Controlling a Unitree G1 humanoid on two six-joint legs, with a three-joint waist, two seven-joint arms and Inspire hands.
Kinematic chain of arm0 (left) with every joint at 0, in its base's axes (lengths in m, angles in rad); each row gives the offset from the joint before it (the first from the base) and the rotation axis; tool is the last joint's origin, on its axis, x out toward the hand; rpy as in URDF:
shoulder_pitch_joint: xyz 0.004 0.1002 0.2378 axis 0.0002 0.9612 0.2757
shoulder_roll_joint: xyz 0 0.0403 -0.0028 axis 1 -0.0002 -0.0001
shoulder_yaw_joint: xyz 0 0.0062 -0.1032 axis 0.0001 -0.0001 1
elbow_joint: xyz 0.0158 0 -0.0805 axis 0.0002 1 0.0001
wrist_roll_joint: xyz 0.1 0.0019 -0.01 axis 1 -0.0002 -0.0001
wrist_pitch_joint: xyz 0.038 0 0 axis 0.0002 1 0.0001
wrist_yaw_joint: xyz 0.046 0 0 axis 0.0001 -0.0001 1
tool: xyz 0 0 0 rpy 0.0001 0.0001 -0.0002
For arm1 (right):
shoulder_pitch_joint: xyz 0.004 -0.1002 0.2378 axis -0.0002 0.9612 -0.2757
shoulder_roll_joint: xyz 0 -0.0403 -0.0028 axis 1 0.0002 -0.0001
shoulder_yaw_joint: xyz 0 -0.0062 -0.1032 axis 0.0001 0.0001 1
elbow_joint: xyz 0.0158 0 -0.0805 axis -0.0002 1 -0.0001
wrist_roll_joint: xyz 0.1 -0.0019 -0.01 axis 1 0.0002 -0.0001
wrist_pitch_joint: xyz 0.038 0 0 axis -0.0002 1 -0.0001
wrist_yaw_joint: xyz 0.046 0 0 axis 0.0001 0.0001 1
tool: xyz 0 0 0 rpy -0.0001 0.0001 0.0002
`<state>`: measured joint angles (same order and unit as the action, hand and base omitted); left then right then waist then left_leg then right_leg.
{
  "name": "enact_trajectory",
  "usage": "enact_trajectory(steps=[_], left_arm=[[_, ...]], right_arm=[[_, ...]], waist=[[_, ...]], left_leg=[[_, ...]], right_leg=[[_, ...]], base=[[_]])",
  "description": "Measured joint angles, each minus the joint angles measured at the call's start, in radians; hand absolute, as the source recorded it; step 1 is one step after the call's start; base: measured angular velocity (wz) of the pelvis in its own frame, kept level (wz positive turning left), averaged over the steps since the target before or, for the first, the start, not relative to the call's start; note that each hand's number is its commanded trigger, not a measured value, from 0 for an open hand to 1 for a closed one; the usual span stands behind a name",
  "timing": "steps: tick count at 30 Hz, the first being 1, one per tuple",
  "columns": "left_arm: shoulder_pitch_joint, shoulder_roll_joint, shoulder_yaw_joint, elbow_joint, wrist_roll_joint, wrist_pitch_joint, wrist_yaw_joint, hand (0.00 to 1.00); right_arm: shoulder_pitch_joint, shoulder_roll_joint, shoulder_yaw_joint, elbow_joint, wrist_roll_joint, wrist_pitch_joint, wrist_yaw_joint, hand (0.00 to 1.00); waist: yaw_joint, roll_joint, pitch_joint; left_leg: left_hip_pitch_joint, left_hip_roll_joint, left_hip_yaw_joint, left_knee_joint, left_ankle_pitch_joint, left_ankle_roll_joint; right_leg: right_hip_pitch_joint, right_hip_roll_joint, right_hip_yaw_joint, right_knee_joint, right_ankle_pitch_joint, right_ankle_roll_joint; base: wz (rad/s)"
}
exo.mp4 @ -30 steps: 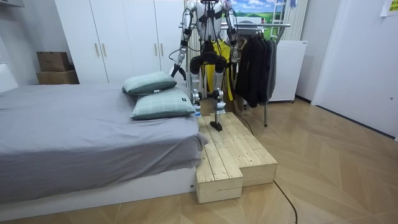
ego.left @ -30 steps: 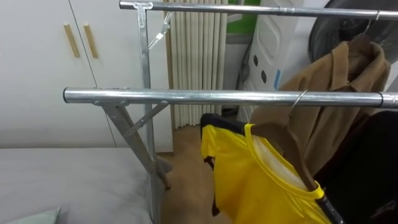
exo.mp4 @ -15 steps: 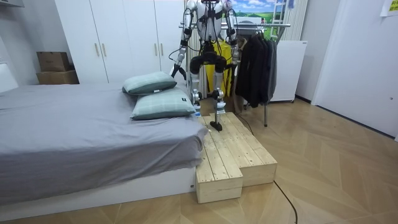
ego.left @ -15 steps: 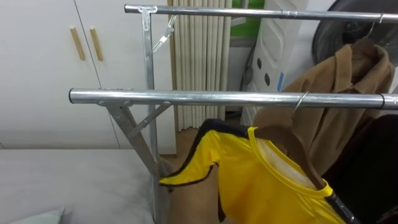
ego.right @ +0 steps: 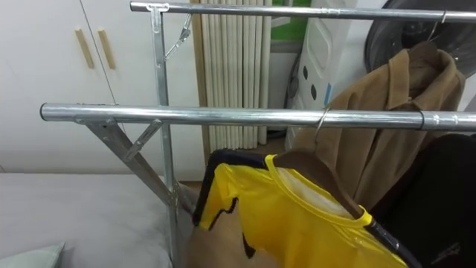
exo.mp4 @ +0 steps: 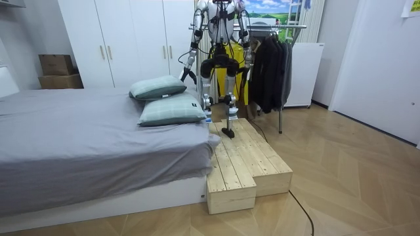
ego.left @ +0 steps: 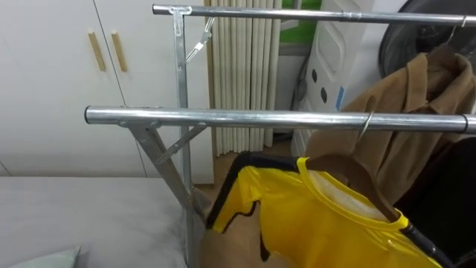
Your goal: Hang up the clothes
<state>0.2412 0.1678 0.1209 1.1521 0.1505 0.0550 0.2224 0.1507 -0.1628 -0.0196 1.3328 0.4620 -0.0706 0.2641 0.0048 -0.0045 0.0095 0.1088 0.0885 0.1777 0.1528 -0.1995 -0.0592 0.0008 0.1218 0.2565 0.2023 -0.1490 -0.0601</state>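
Note:
A yellow shirt point(ego.left: 320, 223) with dark trim hangs on a wooden hanger point(ego.left: 351, 173). The hanger's wire hook point(ego.left: 366, 123) sits over the near metal rail point(ego.left: 223, 116) of the clothes rack. The shirt's left sleeve sticks out to the left, below the rail. In the room view I stand on a wooden platform point(exo.mp4: 246, 160) with my back to the camera, facing the rack, and the shirt point(exo.mp4: 231, 52) is in front of me. My left hand point(exo.mp4: 186, 71) hangs low on the room view's left. My right hand point(exo.mp4: 249, 60) hangs by my hip on the room view's right.
A brown coat point(ego.left: 416, 97) hangs from the far rail point(ego.left: 297, 13), with dark clothes point(ego.left: 454, 186) at the right. A white wardrobe point(ego.left: 44, 74) stands to the left. The grey bed point(ego.left: 74, 216) with pillows point(exo.mp4: 167, 108) lies at the lower left.
The yellow shirt swung on its hanger: its left sleeve flew out to the left and now droops lower. The whole eye view shifted slightly to the right.

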Motion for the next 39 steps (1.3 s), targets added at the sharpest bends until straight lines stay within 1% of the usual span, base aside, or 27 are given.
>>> enact_trajectory(steps=[4,7,13,14,15,18,22,25,26,27,28,29,30,31,32,33,34,35,36,37,38,39], left_arm=[[0.000,0.000,0.000,0.000,0.000,-0.001,0.000,0.00],[0.000,0.000,-0.001,0.007,0.000,-0.010,0.001,0.00],[0.000,0.000,-0.002,0.009,-0.002,-0.013,0.001,0.00],[0.000,0.000,-0.002,0.012,-0.002,-0.015,0.001,0.00],[-0.001,0.000,-0.002,0.013,-0.002,-0.018,0.001,0.00],[-0.003,0.000,-0.006,0.013,-0.001,-0.019,0.001,0.00],[-0.008,0.000,-0.006,0.013,-0.001,-0.019,0.001,0.00],[-0.012,0.002,-0.012,0.013,-0.002,-0.019,0.004,0.00],[-0.017,0.003,-0.025,0.012,-0.002,-0.019,0.005,0.00],[-0.023,0.003,-0.025,0.008,-0.002,-0.019,0.005,0.00],[-0.029,0.003,-0.025,0.008,-0.001,-0.019,0.006,0.00],[-0.047,0.002,-0.025,0.008,-0.002,-0.019,0.007,0.00],[-0.063,0.000,-0.026,0.007,-0.002,-0.020,0.009,0.00],[-0.072,-0.001,-0.028,0.007,-0.006,-0.021,0.010,0.00],[-0.084,-0.004,-0.037,0.007,-0.023,-0.031,0.013,0.00],[-0.086,-0.006,-0.050,0.006,-0.031,-0.051,0.015,0.00],[-0.086,-0.009,-0.053,0.004,-0.031,-0.064,0.017,0.00],[-0.082,-0.015,-0.069,-0.007,-0.031,-0.081,0.024,0.00],[-0.082,-0.021,-0.086,-0.011,-0.031,-0.095,0.030,0.00],[-0.082,-0.024,-0.090,-0.012,-0.032,-0.102,0.031,0.00],[-0.083,-0.030,-0.099,-0.015,-0.031,-0.111,0.031,0.00],[-0.084,-0.034,-0.106,-0.022,-0.029,-0.123,0.028,0.00]], right_arm=[[-0.011,0.000,0.011,0.003,0.000,0.000,-0.002,0.00],[-0.013,-0.001,0.027,0.005,0.000,-0.001,-0.002,0.00],[-0.016,0.000,0.028,0.005,-0.001,-0.002,-0.002,0.00],[-0.016,0.000,0.028,0.005,-0.001,-0.002,-0.002,0.00],[-0.019,0.000,0.028,0.004,-0.001,-0.003,-0.002,0.00],[-0.027,-0.002,0.040,0.004,-0.002,-0.003,-0.004,0.00],[-0.034,-0.007,0.067,-0.007,-0.002,-0.002,-0.004,0.00],[-0.037,-0.013,0.090,-0.017,-0.004,-0.001,-0.010,0.00],[-0.044,-0.017,0.101,-0.019,-0.016,-0.001,-0.013,0.00],[-0.060,-0.023,0.111,-0.019,-0.046,0.001,-0.016,0.00],[-0.069,-0.025,0.116,-0.020,-0.062,0.001,-0.017,0.00],[-0.087,-0.028,0.116,-0.019,-0.099,0.001,-0.023,0.00],[-0.106,-0.029,0.118,-0.019,-0.130,-0.001,-0.026,0.00],[-0.117,-0.029,0.119,-0.019,-0.148,-0.003,-0.028,0.00],[-0.137,-0.029,0.129,-0.019,-0.179,-0.003,-0.033,0.00],[-0.153,-0.029,0.140,-0.019,-0.201,-0.004,-0.033,0.00],[-0.157,-0.029,0.146,-0.019,-0.213,-0.004,-0.033,0.00],[-0.166,-0.029,0.157,-0.019,-0.242,-0.003,-0.035,0.00],[-0.173,-0.030,0.166,-0.018,-0.264,-0.003,-0.036,0.00],[-0.175,-0.030,0.173,-0.018,-0.270,-0.004,-0.037,0.00],[-0.179,-0.031,0.175,-0.013,-0.278,-0.003,-0.043,0.00],[-0.181,-0.033,0.173,-0.009,-0.281,-0.003,-0.050,0.00]], waist=[[0.000,-0.001,0.0012],[0.001,-0.003,0.0020],[0.001,-0.006,0.0050],[0.001,-0.012,0.0087],[0.001,-0.006,0.0071],[0.001,-0.008,0.0131],[0.001,-0.006,0.0116],[0.002,-0.003,0.0093],[0.002,-0.002,0.0088],[0.005,-0.001,0.0072],[0.004,0.000,0.0075],[0.004,0.004,0.0073],[0.004,0.010,0.0050],[0.004,0.010,0.0032],[0.004,0.019,0.0047],[0.005,0.028,0.0039],[0.006,0.032,0.0023],[0.015,0.038,0.0016],[0.024,0.044,-0.0024],[0.028,0.046,-0.0038],[0.030,0.049,-0.0054],[0.026,0.051,-0.0053]], left_leg=[[0.004,0.000,0.000,0.000,0.000,0.000],[0.006,0.000,0.001,0.000,0.000,0.000],[0.008,0.000,0.000,0.000,0.000,0.000],[0.008,0.000,0.000,0.000,0.000,0.000],[0.009,0.000,0.000,0.000,0.000,0.000],[0.009,0.000,0.001,0.000,0.000,0.000],[0.003,0.001,0.000,0.000,-0.001,-0.001],[-0.005,0.003,-0.015,0.002,-0.003,-0.004],[-0.016,0.003,-0.025,0.014,-0.005,-0.006],[-0.030,0.003,-0.031,0.023,-0.005,-0.006],[-0.040,0.003,-0.038,0.031,-0.005,-0.007],[-0.061,0.002,-0.053,0.052,-0.006,-0.007],[-0.083,0.002,-0.073,0.071,-0.006,-0.007],[-0.092,0.001,-0.080,0.077,-0.006,-0.007],[-0.109,0.001,-0.099,0.084,-0.005,-0.007],[-0.124,0.001,-0.102,0.086,-0.002,-0.012],[-0.133,0.001,-0.102,0.086,0.003,-0.013],[-0.146,0.001,-0.102,0.086,0.012,-0.014],[-0.167,-0.001,-0.102,0.087,0.025,-0.015],[-0.177,-0.002,-0.100,0.087,0.033,-0.015],[-0.197,-0.004,-0.097,0.086,0.051,-0.014],[-0.215,-0.009,-0.089,0.082,0.075,-0.011]], right_leg=[[0.004,-0.001,0.000,0.000,0.000,0.000],[0.005,0.000,0.002,0.001,0.000,0.000],[0.008,-0.001,0.001,0.000,0.000,0.000],[0.009,-0.001,0.002,0.000,0.000,0.000],[0.010,-0.001,0.002,-0.001,0.000,0.000],[0.010,-0.001,-0.001,0.000,-0.001,-0.001],[0.004,-0.001,-0.009,0.004,-0.005,-0.001],[0.002,-0.001,-0.025,0.005,-0.007,-0.005],[-0.004,-0.002,-0.041,0.008,-0.009,-0.007],[-0.018,-0.005,-0.067,0.021,-0.013,-0.014],[-0.022,-0.009,-0.088,0.024,-0.016,-0.019],[-0.027,-0.015,-0.106,0.024,-0.017,-0.020],[-0.033,-0.020,-0.126,0.024,-0.018,-0.022],[-0.037,-0.024,-0.135,0.025,-0.018,-0.022],[-0.042,-0.026,-0.157,0.025,-0.019,-0.024],[-0.048,-0.031,-0.184,0.026,-0.021,-0.027],[-0.053,-0.034,-0.197,0.028,-0.023,-0.030],[-0.061,-0.038,-0.216,0.032,-0.025,-0.032],[-0.069,-0.045,-0.250,0.031,-0.024,-0.033],[-0.071,-0.052,-0.280,0.029,-0.024,-0.035],[-0.069,-0.064,-0.338,0.016,-0.022,-0.041],[-0.062,-0.077,-0.392,0.005,-0.021,-0.043]], base=[[0.00],[0.00],[0.00],[0.00],[0.00],[0.00],[0.03],[0.15],[0.20],[0.21],[0.27],[0.41],[0.45],[0.48],[0.54],[0.60],[0.60],[0.61],[0.67],[0.86],[1.12],[1.22]])
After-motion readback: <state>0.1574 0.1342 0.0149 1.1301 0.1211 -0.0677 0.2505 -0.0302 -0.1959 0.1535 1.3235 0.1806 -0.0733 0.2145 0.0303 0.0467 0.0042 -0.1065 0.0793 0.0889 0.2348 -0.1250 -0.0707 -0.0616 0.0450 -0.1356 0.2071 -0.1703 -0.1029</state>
